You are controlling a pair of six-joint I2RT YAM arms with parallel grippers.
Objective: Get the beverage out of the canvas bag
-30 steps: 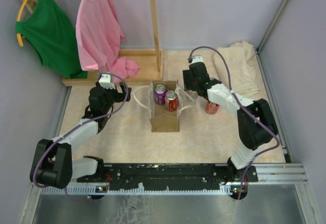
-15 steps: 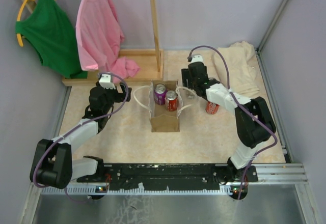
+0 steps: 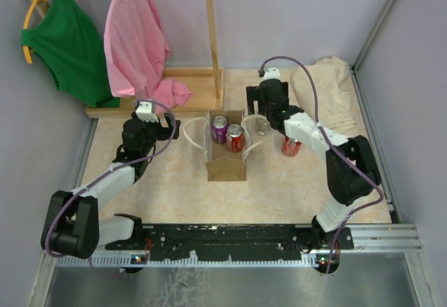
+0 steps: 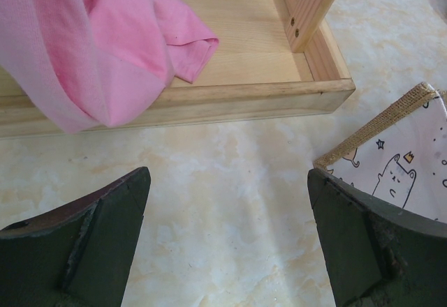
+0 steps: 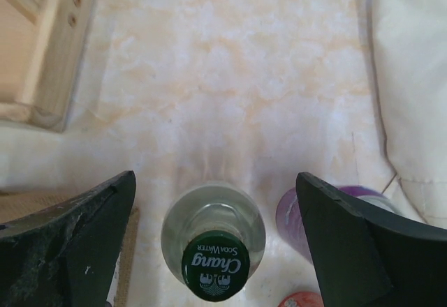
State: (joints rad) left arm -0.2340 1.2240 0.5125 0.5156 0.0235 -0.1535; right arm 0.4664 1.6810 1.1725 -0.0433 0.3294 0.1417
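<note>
Even, bright, diffuse light; soft faint shadows on the tabletop [image 3: 279,181]. No glare. Overhead view sharp; both wrist views slightly soft, near dark fingers [image 4: 84,244] blurred, mild wide-angle stretch at edges.

A green sleeveless cloth top [image 3: 66,42] is hanging on a curved yellow hanger [image 3: 33,14] at the far left. Beside it, a pink cloth shirt [image 3: 136,38] is hanging from a grey-blue hanger, and its lower hem is spilling into the shallow wooden tray base [image 3: 192,84] and bunching there in a fold. The tray is sitting on the cream marbled worktop [image 3: 279,188], against the pale purple back wall [image 3: 300,7]. A large pale beige folded cloth [image 3: 328,94] is lying in the far right corner of the worktop.
</note>
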